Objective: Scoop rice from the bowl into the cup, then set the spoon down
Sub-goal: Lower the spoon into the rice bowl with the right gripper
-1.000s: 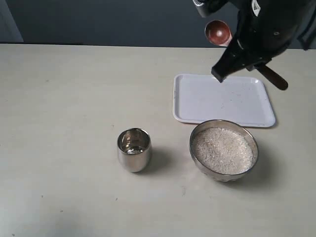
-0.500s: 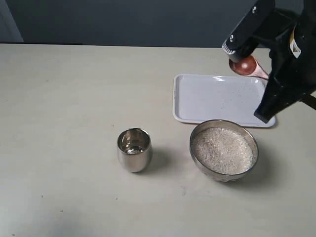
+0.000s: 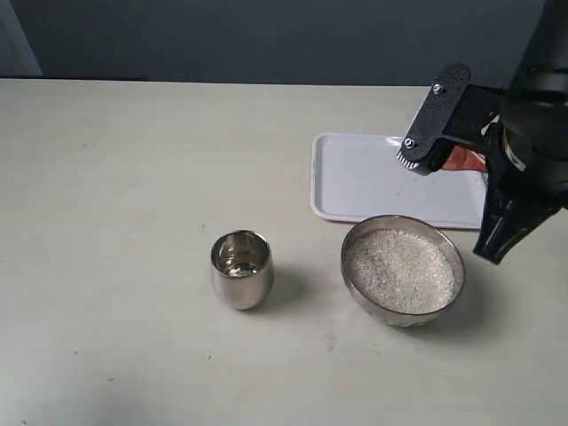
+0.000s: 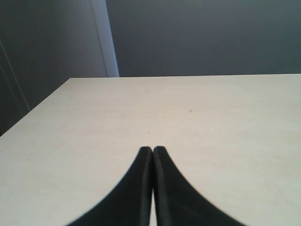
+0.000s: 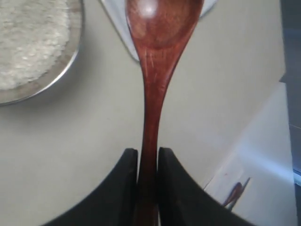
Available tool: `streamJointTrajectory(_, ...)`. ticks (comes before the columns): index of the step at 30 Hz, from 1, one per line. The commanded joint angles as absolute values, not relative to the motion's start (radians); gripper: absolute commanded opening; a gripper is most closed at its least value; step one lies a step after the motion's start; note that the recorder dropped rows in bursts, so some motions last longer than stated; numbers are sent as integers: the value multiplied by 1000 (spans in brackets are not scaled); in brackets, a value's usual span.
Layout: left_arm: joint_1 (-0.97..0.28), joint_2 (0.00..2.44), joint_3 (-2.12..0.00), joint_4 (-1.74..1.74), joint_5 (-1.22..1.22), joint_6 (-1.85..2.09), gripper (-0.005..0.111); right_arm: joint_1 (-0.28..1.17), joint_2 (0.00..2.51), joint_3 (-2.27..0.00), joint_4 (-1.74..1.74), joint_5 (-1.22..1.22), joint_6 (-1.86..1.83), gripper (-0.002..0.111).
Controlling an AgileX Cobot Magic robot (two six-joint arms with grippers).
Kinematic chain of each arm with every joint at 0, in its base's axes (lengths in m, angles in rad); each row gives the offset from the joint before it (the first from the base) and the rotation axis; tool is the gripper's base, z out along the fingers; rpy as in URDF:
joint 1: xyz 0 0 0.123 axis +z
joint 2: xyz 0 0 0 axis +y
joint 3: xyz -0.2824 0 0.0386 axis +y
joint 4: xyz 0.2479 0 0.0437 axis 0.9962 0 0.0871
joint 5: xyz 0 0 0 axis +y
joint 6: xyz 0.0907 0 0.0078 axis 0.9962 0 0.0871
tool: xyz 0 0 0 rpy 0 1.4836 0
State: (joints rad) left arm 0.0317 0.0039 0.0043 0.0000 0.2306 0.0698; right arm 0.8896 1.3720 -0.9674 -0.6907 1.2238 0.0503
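The steel bowl (image 3: 403, 269) holds a level bed of rice (image 3: 399, 271) at the front right of the table. The empty steel cup (image 3: 240, 269) stands upright to its left, apart from it. My right gripper (image 5: 147, 157) is shut on the handle of the wooden spoon (image 5: 160, 28). It holds the spoon (image 3: 463, 160) above the tray's right part, just behind the bowl. The scoop is empty and sits beside the bowl's rim (image 5: 66, 75), not over the rice (image 5: 28, 33). My left gripper (image 4: 153, 150) is shut on nothing above bare table and does not show in the exterior view.
A flat white tray (image 3: 373, 177) lies directly behind the bowl, with a few stray specks on it. The table's far edge meets a dark wall. In the right wrist view the tray's edge (image 5: 263, 117) runs close by the spoon.
My right gripper has come down and to the right with the spoon, from high over the tray's far edge to just behind the bowl. Cup, bowl and tray have not moved.
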Motion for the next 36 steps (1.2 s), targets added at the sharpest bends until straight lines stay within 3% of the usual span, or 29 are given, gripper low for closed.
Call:
streamJointTrajectory(1, 28, 0, 0, -6, 217, 67, 0, 897, 1372, -956, -693, 1221, 109, -1)
streamJointTrajectory(6, 28, 0, 0, -6, 217, 67, 0, 895, 1398, -958, -769, 1221, 82, -1)
streamJointTrajectory(13, 28, 0, 0, -6, 217, 67, 0, 895, 1403, -965, -553, 1221, -104, -1)
streamJointTrajectory(36, 28, 0, 0, -6, 217, 67, 0, 897, 1613, -963, -548, 1221, -118, -1)
